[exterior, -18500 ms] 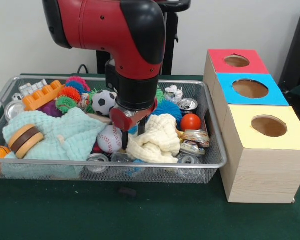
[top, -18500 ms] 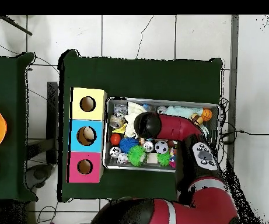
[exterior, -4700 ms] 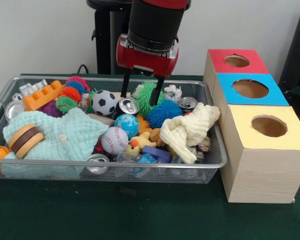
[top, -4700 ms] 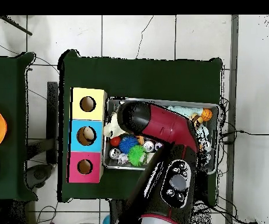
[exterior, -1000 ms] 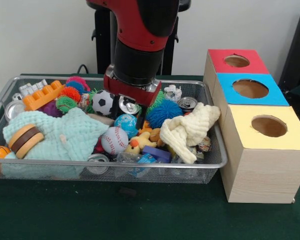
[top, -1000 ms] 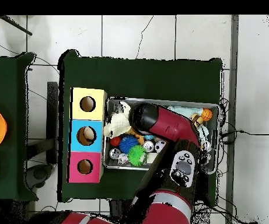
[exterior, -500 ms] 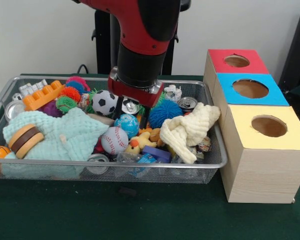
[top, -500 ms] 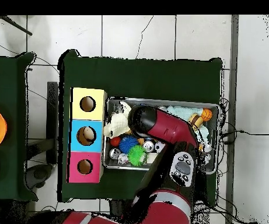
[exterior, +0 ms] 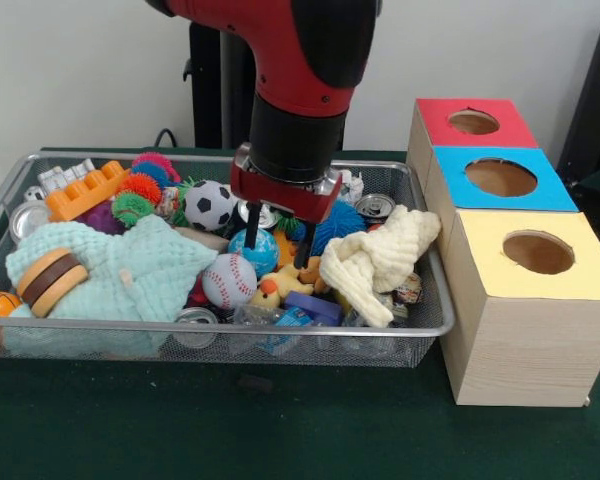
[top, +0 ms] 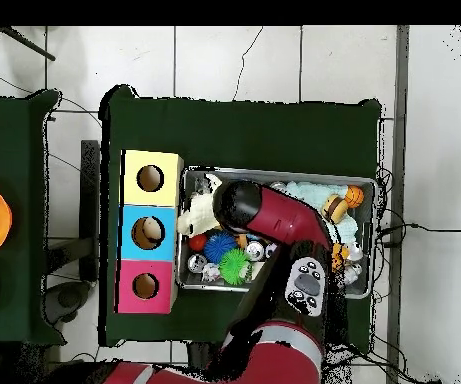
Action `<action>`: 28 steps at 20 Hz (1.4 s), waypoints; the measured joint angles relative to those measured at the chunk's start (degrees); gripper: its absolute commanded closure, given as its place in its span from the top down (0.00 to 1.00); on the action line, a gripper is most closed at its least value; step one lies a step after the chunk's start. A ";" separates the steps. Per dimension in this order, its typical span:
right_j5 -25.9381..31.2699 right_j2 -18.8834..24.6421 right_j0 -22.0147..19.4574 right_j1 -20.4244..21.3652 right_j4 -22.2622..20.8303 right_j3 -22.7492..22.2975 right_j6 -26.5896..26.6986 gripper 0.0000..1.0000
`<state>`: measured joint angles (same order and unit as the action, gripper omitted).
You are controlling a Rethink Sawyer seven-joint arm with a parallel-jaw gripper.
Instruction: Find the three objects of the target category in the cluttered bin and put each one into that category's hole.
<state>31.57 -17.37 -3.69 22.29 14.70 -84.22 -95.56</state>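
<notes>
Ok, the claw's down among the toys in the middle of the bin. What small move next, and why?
Probably ease straight down a little more, then close. The claw looks open, its fingers straddling the clutter between the blue ball and the spiky blue ball, with nothing visibly pinched yet. What lies between the tips is hard to tell, so check before lifting.

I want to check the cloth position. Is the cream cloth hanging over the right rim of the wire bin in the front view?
Yes, the cream cloth hangs over the right rim of the wire bin, heaped against its right end.
</notes>
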 measured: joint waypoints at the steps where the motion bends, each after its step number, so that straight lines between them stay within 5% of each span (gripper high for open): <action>1: -0.26 0.12 0.06 -0.03 0.05 0.00 0.00 1.00; 28: -5.46 0.77 1.45 -7.07 0.52 0.37 0.00 1.00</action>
<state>26.10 -16.60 -2.24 15.22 15.22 -83.85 -95.56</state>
